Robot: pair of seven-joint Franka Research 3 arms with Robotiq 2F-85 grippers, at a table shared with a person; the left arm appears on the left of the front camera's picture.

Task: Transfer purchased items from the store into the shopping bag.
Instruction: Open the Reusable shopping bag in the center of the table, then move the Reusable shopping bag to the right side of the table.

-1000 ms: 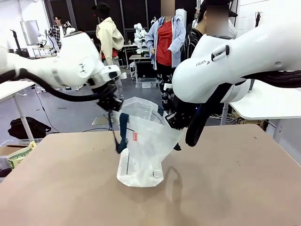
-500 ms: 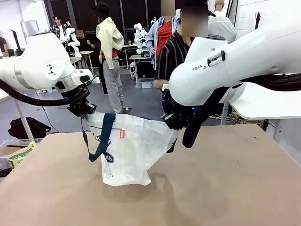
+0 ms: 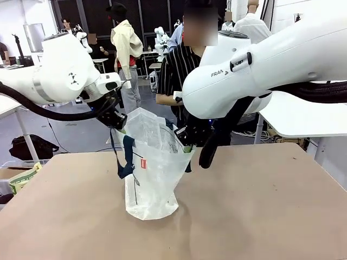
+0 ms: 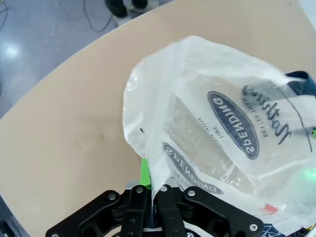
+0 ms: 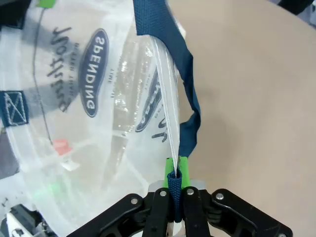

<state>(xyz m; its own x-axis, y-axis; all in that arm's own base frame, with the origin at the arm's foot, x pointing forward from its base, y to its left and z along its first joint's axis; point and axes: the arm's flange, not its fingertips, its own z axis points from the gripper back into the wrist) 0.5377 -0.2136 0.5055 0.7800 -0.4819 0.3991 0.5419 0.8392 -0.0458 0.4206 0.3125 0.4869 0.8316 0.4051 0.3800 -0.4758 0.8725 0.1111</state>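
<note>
Near the middle of the tan surface, the translucent white shopping bag stands upright between the two arms, its bottom resting on the surface and its upper edge lifted. On the bag's left side, the left hand is closed on the top rim. The left wrist view shows its black fingers pinched together on a fold of the thin plastic, with one green pad showing beside the fold. On the bag's right side, the right hand is closed too. The right wrist view shows what it grips: a navy strap handle together with the plastic edge beside it, both clamped between the green pads.

A second navy strap hangs in a loose loop down the bag's left face, and a small red tag sits on the plastic just beside it. The navy oval logo, lettered SPENDING, shows through the plastic in the left wrist view, with dark script print near it. The plastic bulges and creases between the two hands, rising to a peak above them.

A person in a dark striped shirt stands at the far side of the surface, directly behind the bag, one forearm bent in front of the body. A soft shadow lies on the surface beside the bag's base.
</note>
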